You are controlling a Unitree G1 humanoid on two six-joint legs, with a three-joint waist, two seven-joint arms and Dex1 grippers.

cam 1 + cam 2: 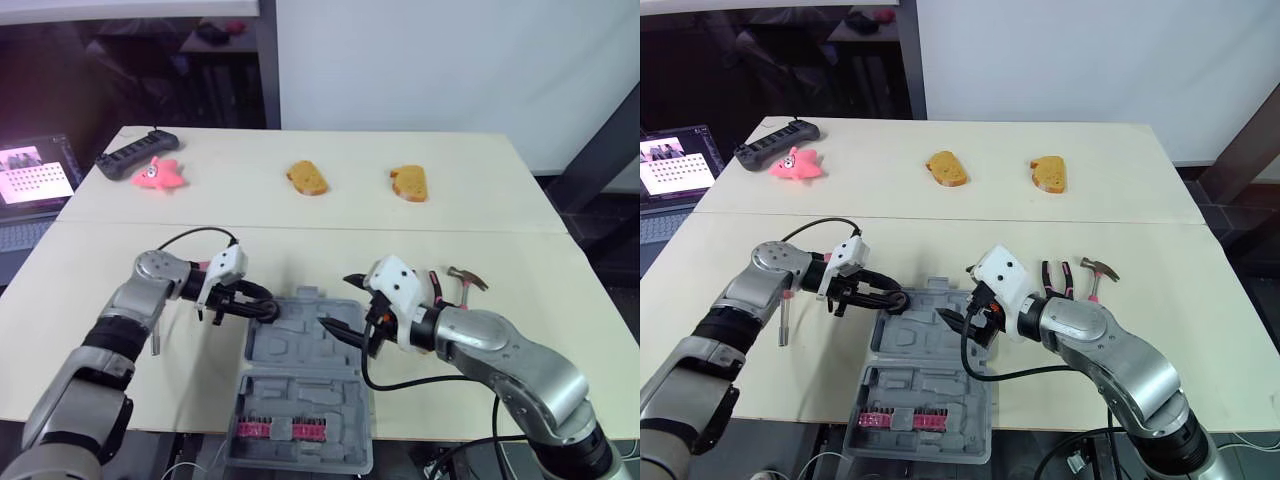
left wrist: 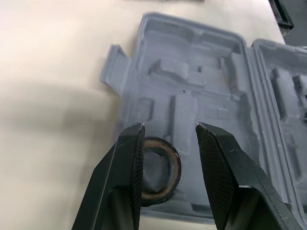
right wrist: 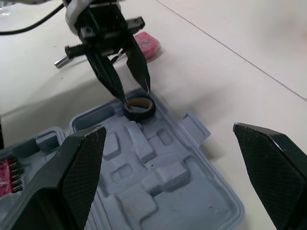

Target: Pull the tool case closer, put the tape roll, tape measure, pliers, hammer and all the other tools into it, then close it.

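Grey moulded plastic lies nearest: the tool case point(image 1: 300, 385) is open flat at the table's near edge, below and between both claws. Its nearer half carries a red strip of bits point(image 1: 275, 430); its farther half is bare recesses. Sitting this close, it looks pulled in already, with loading under way.

The left claw point(image 1: 266, 309) hangs low over the farther half's left corner, its two black fingers parted to a narrow gap and gripping nothing. The black tape roll point(image 3: 139, 113) lies flat in the case directly under its tips, one fingertip at the roll's rim. I judge that corner recess suits the roll, and the parted fingers leave it free to rest there.

The right claw point(image 1: 338, 300) hovers over the same half's right side, spread wide and empty, likely ready for the next tool. Just beyond it and to its right, on the bare table point(image 1: 300, 240), lie the pliers point(image 1: 437, 288) and close beside them the hammer point(image 1: 465, 279), both within its easy reach.

Left of the left claw, beside its arm, lies a slim metal-shafted tool point(image 1: 783, 322), perhaps a screwdriver. Well beyond both claws sit a bread slice point(image 1: 308, 178), a second bread slice point(image 1: 409, 183), a pink starfish toy point(image 1: 158, 175) and a black power strip point(image 1: 135, 155); none of these looks meant for the case.
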